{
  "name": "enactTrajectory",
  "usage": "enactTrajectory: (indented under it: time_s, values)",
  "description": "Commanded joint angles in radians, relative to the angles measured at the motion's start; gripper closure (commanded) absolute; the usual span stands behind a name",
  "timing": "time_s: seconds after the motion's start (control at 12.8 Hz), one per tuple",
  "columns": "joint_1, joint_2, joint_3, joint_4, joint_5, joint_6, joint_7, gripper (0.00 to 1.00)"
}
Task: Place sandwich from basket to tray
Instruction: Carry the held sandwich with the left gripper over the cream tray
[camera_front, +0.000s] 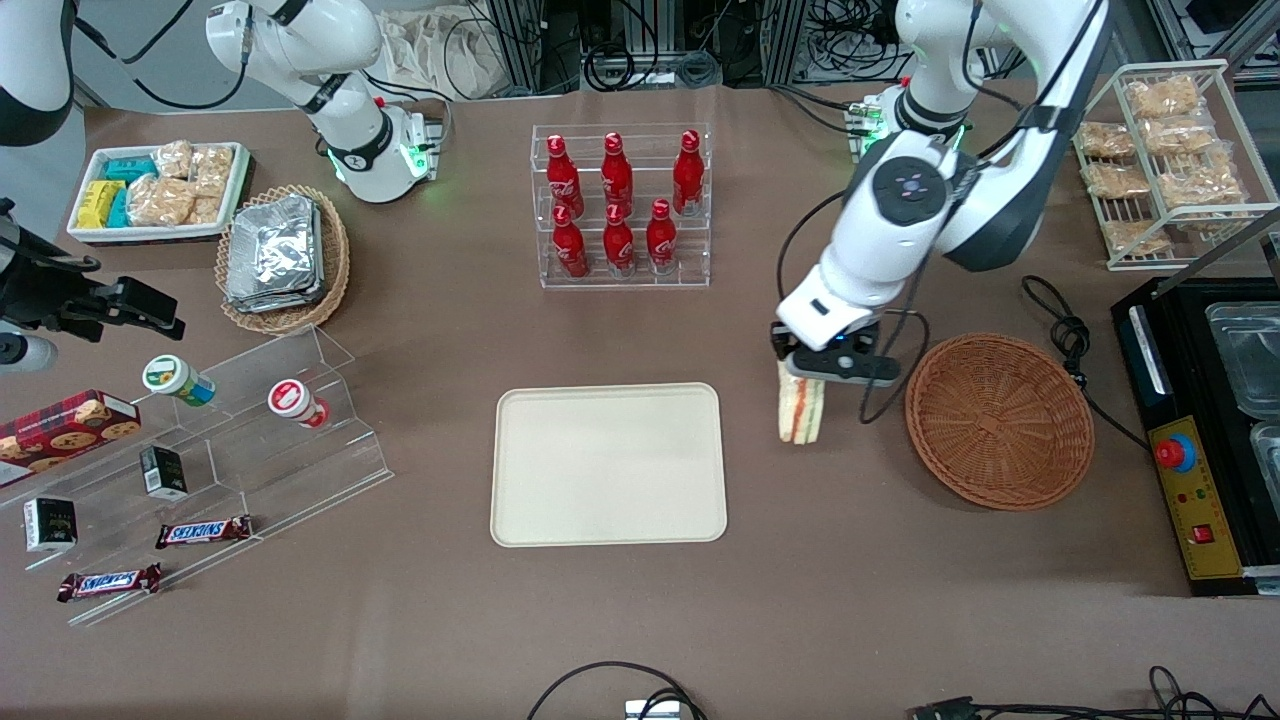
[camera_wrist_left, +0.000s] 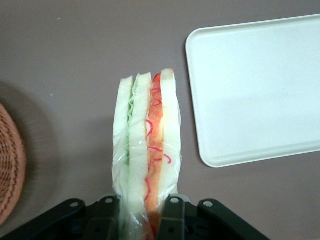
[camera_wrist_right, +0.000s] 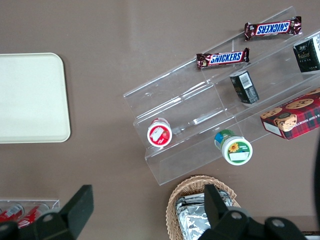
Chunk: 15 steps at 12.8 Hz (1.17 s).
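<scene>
The tray (camera_front: 608, 465) sits bare, so carry level and lower onto its middle before releasing. The gripper (camera_front: 812, 372), between tray and basket (camera_front: 998, 420), clamps the sandwich (camera_front: 801, 412) by one end, apparently clear of the table. Bottle rack (camera_front: 622, 208) stands farther from the camera than the tray; nothing blocks the path.

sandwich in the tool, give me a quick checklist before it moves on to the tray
1. Grip: tool shut on the sandwich, fingers on both faces: ok.
2. Sandwich out of the basket: ok, it hangs between basket and tray.
3. Sandwich over the tray: not ok, it is above bare table beside the tray.
4. Tray surface free to receive it: ok.
5. Wrapper intact, filling in place: ok as far as shown.
6. Clearance above the tray rim: cannot tell.
</scene>
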Motion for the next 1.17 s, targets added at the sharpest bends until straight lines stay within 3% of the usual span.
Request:
enactTrajectory:
  time_s: [0.0,0.23,0.39,0.55,0.86,1.09]
  values:
    - [-0.088,0.204,0.000,0.246,0.141,-0.136,-0.167,1.00]
    - [-0.184,0.383,0.002,0.450,0.258,-0.200,-0.290,1.00]
    - [-0.227,0.454,0.006,0.532,0.269,-0.214,-0.297,1.00]
    - [-0.244,0.493,0.008,0.570,0.272,-0.214,-0.298,1.00]
    - [-0.280,0.597,0.008,0.589,0.360,-0.202,-0.335,1.00]
    - [-0.283,0.640,0.008,0.590,0.384,-0.188,-0.337,1.00]
